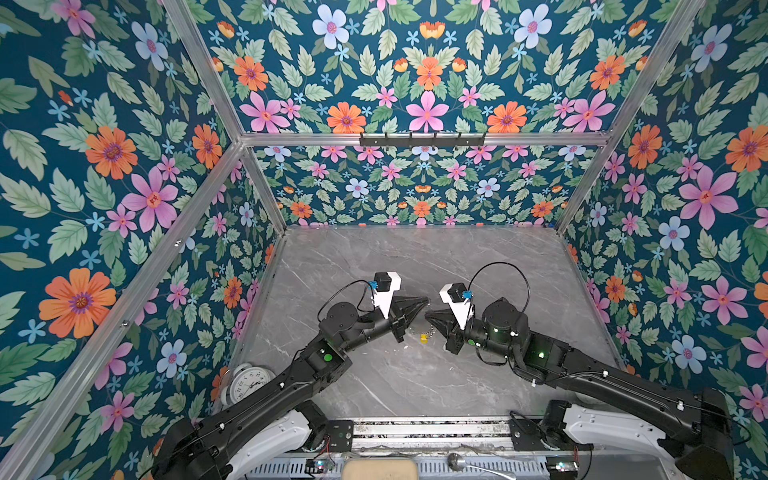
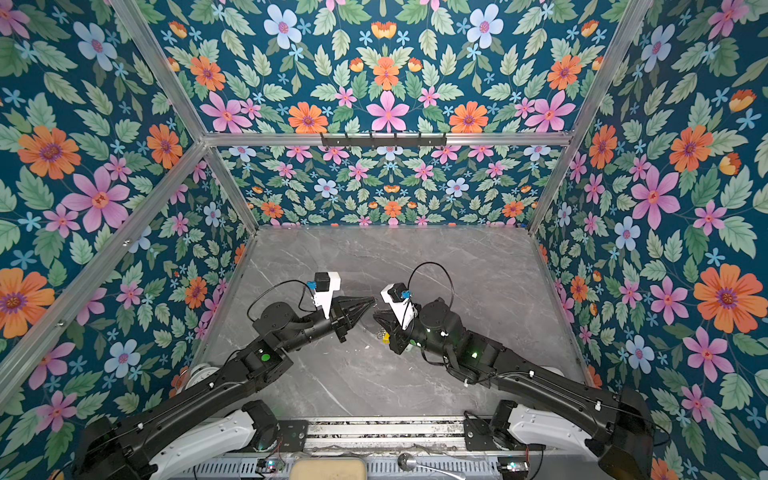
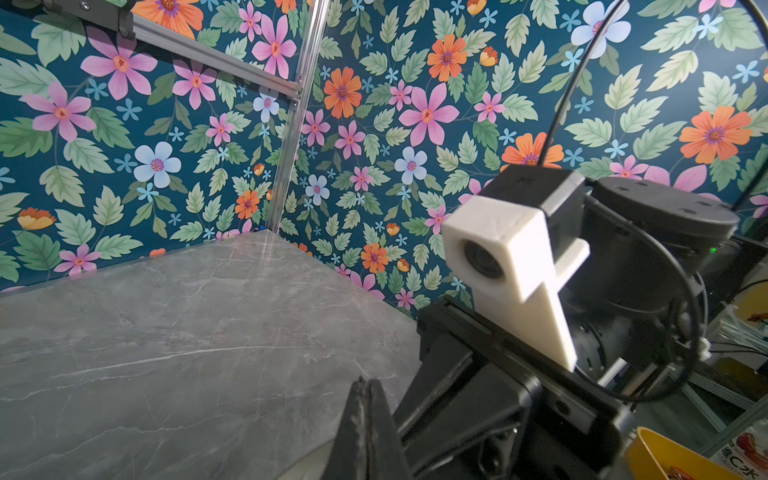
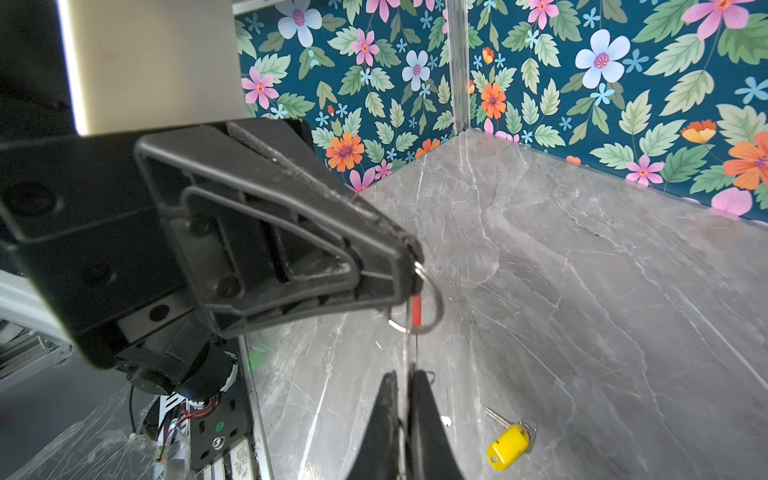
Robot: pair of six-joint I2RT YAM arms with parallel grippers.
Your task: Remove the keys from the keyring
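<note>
The right gripper (image 4: 405,374) is pressed shut on the thin edge of the keyring (image 4: 417,309) – the band's other end is clamped in the closed left gripper (image 4: 411,254). At lower centre of both top views, a yellow-tagged key (image 1: 423,337) is seen loose on the table (image 1: 415,386) – just below the meeting tips.

A white round clock (image 1: 245,384) sits much nearer the arm bases than the left claw (image 1: 426,300), off to its left — a black hook rail (image 1: 422,140) hangs far beyond the claw.
</note>
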